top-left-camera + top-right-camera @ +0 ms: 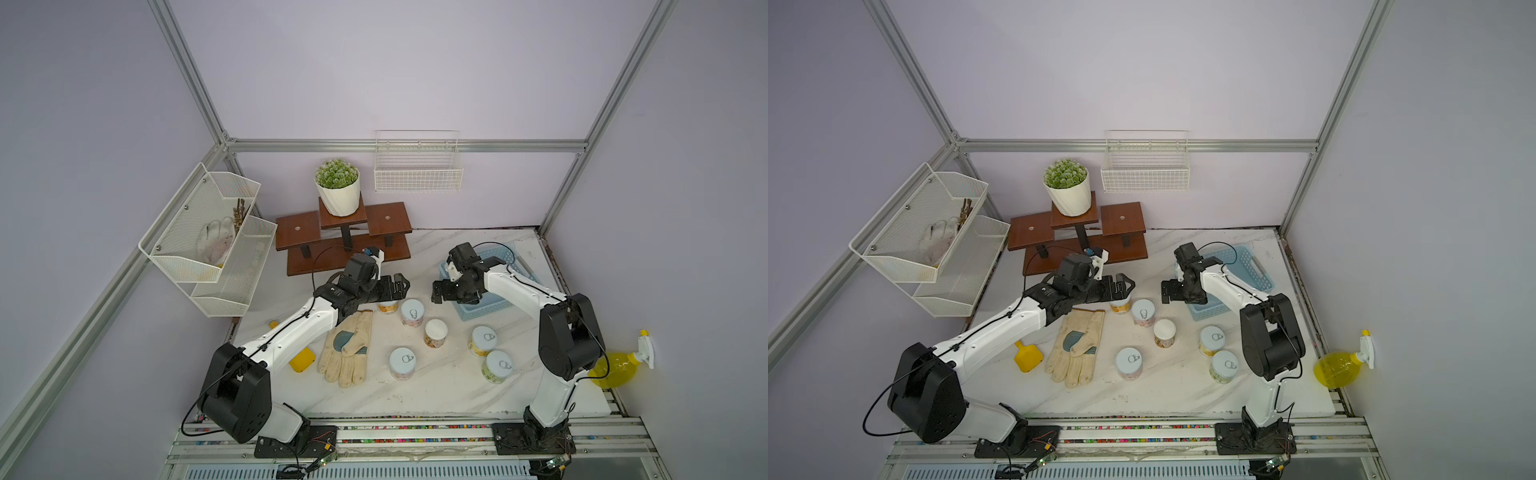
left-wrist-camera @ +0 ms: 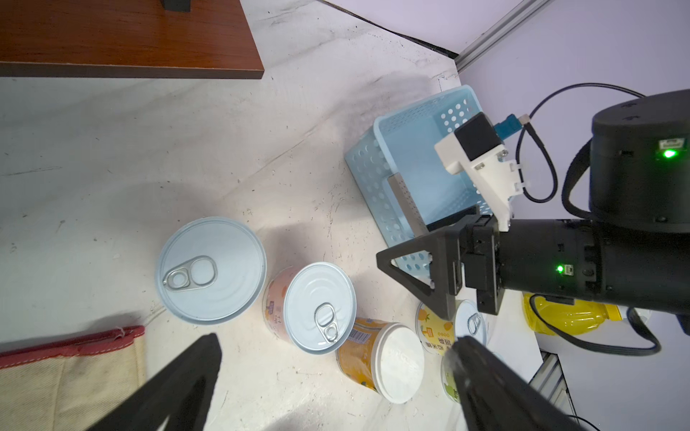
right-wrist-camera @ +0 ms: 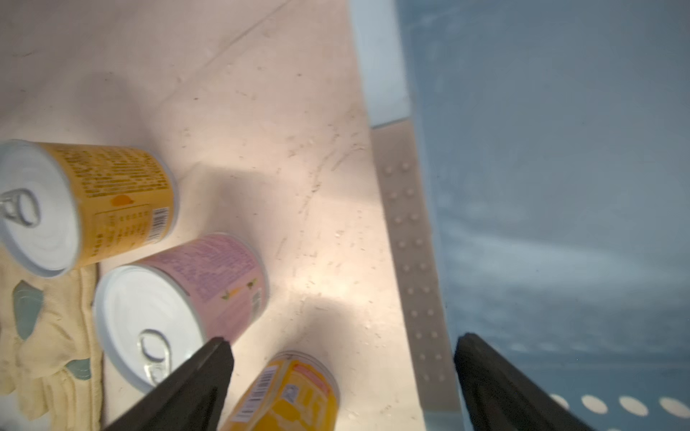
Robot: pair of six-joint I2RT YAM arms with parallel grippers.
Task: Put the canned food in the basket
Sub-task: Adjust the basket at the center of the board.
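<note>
White marbled surface point(image 1: 415, 399) carries all six cans point(image 1: 402, 362), upright and loosely grouped between a glove point(image 1: 347, 353) and the blue basket point(image 1: 490, 311). The basket stands toward the far right and, as far as the left wrist view shows, holds nothing. So we judge the job to be at its very start: reaching for the basket's wall, to shift the basket before taking any can.

Our left hand point(image 1: 397, 287) hangs empty with its fingers apart over the yellow can point(image 1: 388, 307) farthest back. Our right hand point(image 1: 436, 292), also spread wide and empty, hovers across the basket's near wall, one finger over the basket and the other over the surface.

Next we need the right hand to close on the basket's near wall, then straighten the basket. The pink can point(image 1: 412, 311) stands just beside the yellow one, so later one finger must slip into a narrow gap without knocking it. For the carry, the right arm needs to clear the basket's mouth.
</note>
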